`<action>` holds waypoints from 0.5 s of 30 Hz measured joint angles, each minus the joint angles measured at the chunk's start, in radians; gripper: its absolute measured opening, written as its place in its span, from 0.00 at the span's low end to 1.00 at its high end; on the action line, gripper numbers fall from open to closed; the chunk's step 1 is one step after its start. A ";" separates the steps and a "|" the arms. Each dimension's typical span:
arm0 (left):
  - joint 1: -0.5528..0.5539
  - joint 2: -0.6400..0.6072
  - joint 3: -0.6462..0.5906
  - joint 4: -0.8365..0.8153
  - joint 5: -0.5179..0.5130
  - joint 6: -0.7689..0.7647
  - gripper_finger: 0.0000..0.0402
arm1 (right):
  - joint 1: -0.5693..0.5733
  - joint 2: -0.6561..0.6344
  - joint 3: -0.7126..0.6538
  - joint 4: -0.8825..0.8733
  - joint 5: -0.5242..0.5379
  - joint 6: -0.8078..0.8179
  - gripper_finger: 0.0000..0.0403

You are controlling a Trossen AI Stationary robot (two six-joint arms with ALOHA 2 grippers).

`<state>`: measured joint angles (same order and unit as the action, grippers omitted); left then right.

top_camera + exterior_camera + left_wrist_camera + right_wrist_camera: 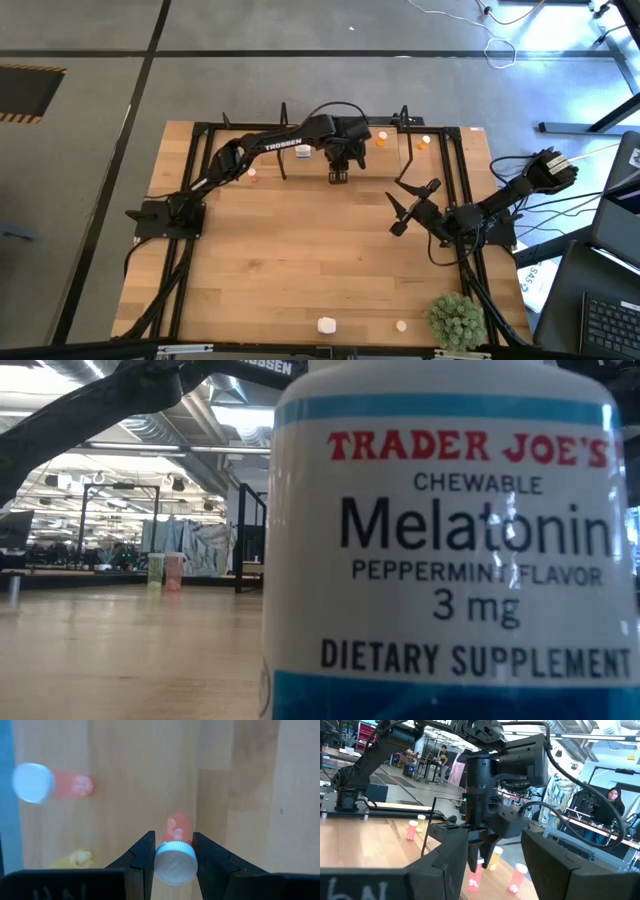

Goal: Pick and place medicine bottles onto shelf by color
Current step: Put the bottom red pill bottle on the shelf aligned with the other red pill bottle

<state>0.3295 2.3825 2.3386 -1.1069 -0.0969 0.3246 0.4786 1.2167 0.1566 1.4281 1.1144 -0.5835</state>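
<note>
Pink bottle (176,851) with a white ribbed cap sits clamped between my left gripper's (172,857) two dark fingers (142,857), cap toward the wrist camera and its translucent pink body pointing down at the wooden table (240,795). From overhead I see that left gripper (337,176) hanging at the far middle of the table, by the thin black uprights of the shelf (284,140).

A second pink bottle (47,784) with a white cap stands off to one side of the held one, well apart from it, and a pale yellow bottle (75,858) shows at the edge of that view. Through the right wrist camera I see the held bottle (475,874) glowing pink under the left gripper, with a cream bottle (494,857) just behind it and another pink one (517,876) near it; farther along the shelf stand a pink bottle (412,830) and a yellowish one (421,823) side by side.

Two orange bottles (381,138) (424,142) stand at the far right part of the table. A white bottle (326,324) and a small cream bottle (401,325) wait at the near edge, close to the green bushy plant (456,319). The low camera is almost filled by a white melatonin bottle (450,550) right in front of it.

My right gripper (410,205) hovers over the right side of the table, fingers apart and holding nothing. People show at benches in the room beyond.
</note>
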 joint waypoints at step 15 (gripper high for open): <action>-0.005 0.006 0.001 -0.070 -0.016 0.031 0.25 | 0.000 0.000 0.000 0.000 0.000 0.000 0.47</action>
<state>0.3249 2.3885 2.3394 -1.1766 -0.1131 0.3552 0.4786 1.2167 0.1566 1.4281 1.1145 -0.5837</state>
